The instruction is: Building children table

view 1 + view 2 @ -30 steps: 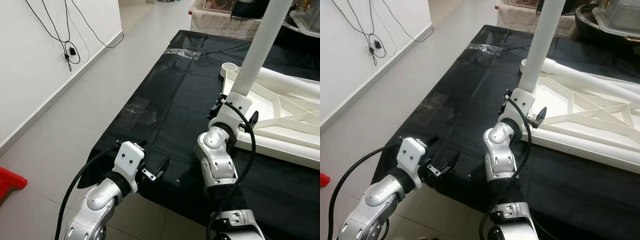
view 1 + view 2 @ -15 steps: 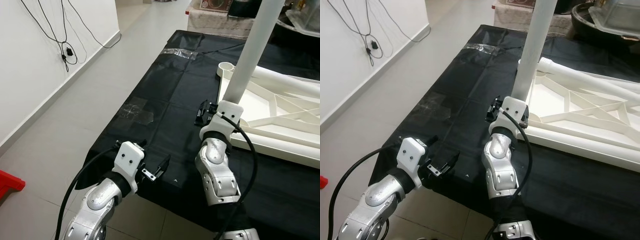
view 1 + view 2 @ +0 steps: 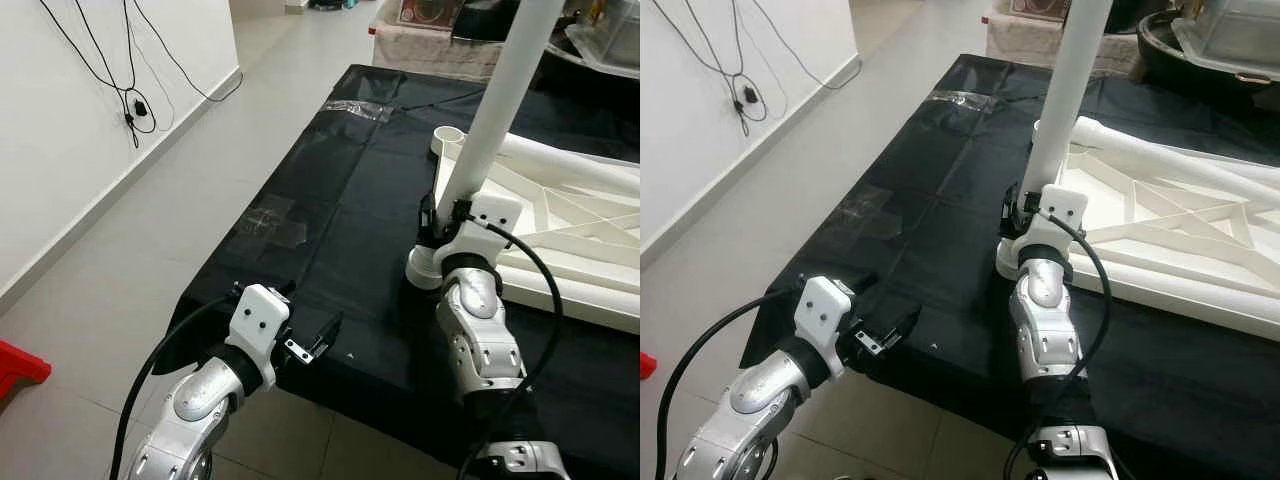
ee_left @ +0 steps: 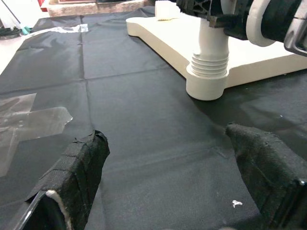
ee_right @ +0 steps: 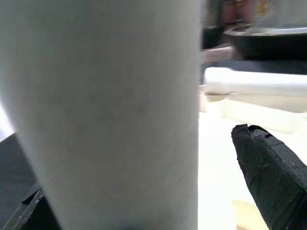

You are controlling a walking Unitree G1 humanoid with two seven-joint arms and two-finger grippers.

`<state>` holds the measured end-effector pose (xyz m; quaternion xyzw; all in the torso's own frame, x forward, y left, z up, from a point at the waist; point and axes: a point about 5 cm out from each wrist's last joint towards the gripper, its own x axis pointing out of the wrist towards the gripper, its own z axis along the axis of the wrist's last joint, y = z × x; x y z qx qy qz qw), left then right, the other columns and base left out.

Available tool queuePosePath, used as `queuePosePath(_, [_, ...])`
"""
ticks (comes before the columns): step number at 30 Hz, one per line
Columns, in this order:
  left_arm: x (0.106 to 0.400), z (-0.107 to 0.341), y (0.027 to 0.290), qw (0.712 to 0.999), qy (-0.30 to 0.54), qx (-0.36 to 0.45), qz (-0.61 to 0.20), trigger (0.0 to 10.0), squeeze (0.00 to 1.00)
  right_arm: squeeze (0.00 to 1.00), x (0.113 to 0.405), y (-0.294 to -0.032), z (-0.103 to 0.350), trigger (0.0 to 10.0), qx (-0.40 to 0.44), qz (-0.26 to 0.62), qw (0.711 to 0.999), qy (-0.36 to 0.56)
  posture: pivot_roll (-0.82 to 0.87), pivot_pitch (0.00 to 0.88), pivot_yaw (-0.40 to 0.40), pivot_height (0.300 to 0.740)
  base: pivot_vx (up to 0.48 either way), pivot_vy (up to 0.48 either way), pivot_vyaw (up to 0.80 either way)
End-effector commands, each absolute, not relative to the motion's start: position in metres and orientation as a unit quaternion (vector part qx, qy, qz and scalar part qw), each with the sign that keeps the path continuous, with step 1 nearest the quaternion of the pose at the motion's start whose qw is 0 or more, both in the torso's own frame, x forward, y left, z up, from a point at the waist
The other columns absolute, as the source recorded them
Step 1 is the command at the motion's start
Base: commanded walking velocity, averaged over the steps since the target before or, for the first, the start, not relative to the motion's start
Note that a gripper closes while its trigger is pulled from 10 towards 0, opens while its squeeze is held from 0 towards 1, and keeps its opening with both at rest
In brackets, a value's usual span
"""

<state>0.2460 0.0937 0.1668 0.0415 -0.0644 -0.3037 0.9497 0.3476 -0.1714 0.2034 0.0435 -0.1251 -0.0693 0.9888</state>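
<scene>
You have one white leg (image 3: 497,105) standing in the corner socket (image 4: 206,82) of the white table top (image 3: 1160,215), which lies face down on the black cloth (image 3: 340,200). The screw thread at the foot of the leg is visible above the socket in the left wrist view, so I judge the leg is not screwed fully home. Another socket (image 3: 452,137) at about 12 o'clock from the leg is empty, and the other corners are out of sight, so most legs are left to fit.

The right gripper (image 3: 1025,208) is around the low part of the leg, its fingers (image 5: 273,177) on both sides of it; it is open, not grasping it. The left gripper (image 3: 312,345) hangs wide open over the cloth edge at 8 o'clock from the socket, holding nothing.

The long axis of the leg is almost vertical, leaning a little toward 1 o'clock as it goes up
</scene>
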Motion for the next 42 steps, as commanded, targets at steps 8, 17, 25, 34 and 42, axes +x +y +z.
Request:
queuePosePath(8, [0.245, 0.160, 0.093, 0.949, -0.054, 0.043, -0.306, 10.0, 0.00, 0.00, 0.353, -0.177, 0.204, 10.0, 0.066, 0.029, 0.990, -0.118, 0.12, 0.177, -0.013, 0.740, 0.000, 0.000, 0.00])
queuePosePath(17, [0.243, 0.161, 0.092, 0.948, -0.056, 0.047, -0.310, 10.0, 0.00, 0.00, 0.364, -0.201, 0.205, 10.0, 0.047, 0.064, 0.990, -0.113, 0.13, 0.183, -0.015, 0.740, 0.000, 0.000, 0.00])
queuePosePath(25, [0.243, 0.161, 0.091, 0.948, -0.056, 0.046, -0.311, 10.0, 0.00, 0.00, 0.371, -0.217, 0.216, 10.0, 0.036, 0.066, 0.990, -0.123, 0.13, 0.187, -0.013, 0.740, 0.000, 0.000, 0.00])
queuePosePath(34, [0.243, 0.161, 0.091, 0.947, -0.056, 0.046, -0.312, 10.0, 0.00, 0.00, 0.376, -0.231, 0.228, 10.0, 0.028, 0.072, 0.987, -0.142, 0.12, 0.186, -0.015, 0.740, 0.000, 0.000, 0.00])
queuePosePath(42, [0.243, 0.160, 0.091, 0.948, -0.054, 0.048, -0.311, 10.0, 0.00, 0.00, 0.377, -0.229, 0.232, 10.0, 0.027, 0.106, 0.982, -0.153, 0.12, 0.186, -0.014, 0.740, 0.000, 0.000, 0.00])
